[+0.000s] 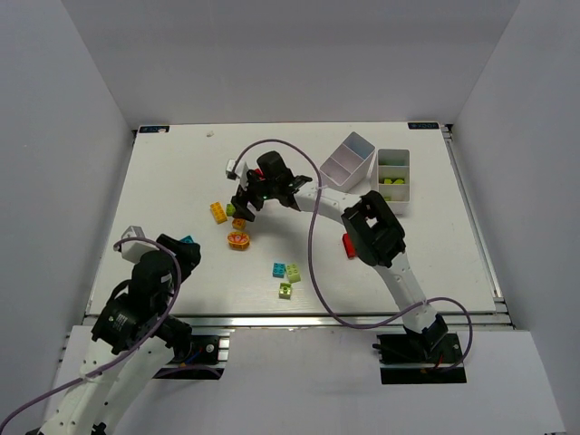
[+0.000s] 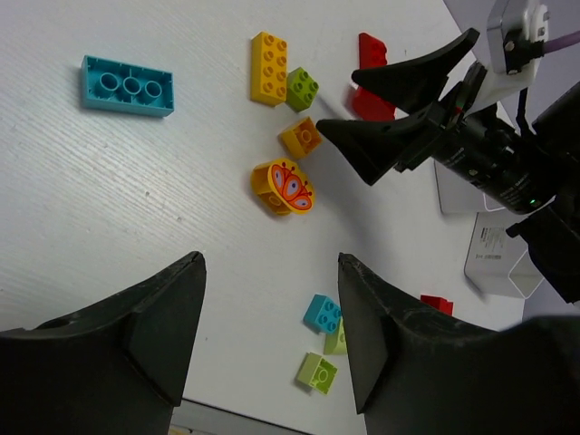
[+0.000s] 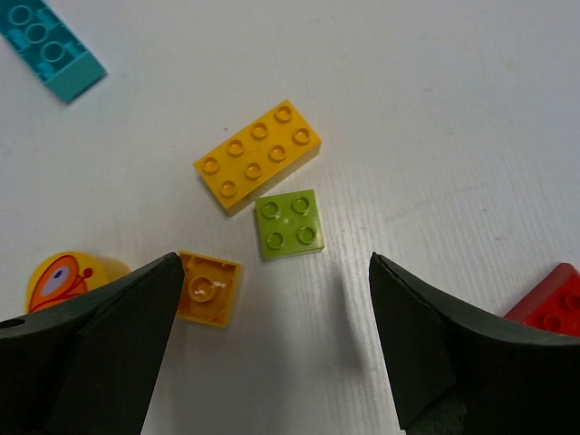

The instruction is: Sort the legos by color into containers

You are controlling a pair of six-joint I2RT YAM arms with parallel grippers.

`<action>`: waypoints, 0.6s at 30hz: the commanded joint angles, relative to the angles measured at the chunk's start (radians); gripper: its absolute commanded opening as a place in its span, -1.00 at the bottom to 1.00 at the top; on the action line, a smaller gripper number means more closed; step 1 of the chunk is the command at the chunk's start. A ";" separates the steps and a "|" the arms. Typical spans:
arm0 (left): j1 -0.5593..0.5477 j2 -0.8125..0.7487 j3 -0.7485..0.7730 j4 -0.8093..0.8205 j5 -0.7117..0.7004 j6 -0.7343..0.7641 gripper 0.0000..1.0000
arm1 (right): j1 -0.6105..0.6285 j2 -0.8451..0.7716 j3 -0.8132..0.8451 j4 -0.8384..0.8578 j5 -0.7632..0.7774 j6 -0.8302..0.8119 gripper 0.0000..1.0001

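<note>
Black fingers (image 2: pixel 159 335) of the left gripper (image 2: pixel 270 272) fill the bottom of its own view. They are spread wide with nothing between them, hanging above the table's front left. Further in, the right gripper (image 3: pixel 276 272) hovers with its fingers apart too. It hangs over a lime brick (image 3: pixel 290 224) that lies just beside a long yellow brick (image 3: pixel 257 154), and a small orange brick (image 3: pixel 208 288) sits right by one finger. A round orange piece (image 2: pixel 283 188) with a printed face sits nearby, and a long cyan brick (image 2: pixel 127 86) lies off alone. Toward the front lie a small cyan brick (image 1: pixel 279 269) and two more lime bricks (image 1: pixel 293 273). Both white trays (image 1: pixel 392 206) stand at the far right. One looks tipped over; the other holds what seem to be lime pieces.
</note>
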 commanded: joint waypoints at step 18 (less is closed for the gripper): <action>0.004 0.033 0.017 -0.035 -0.032 -0.024 0.48 | 0.045 0.143 0.202 -0.007 0.142 -0.148 0.67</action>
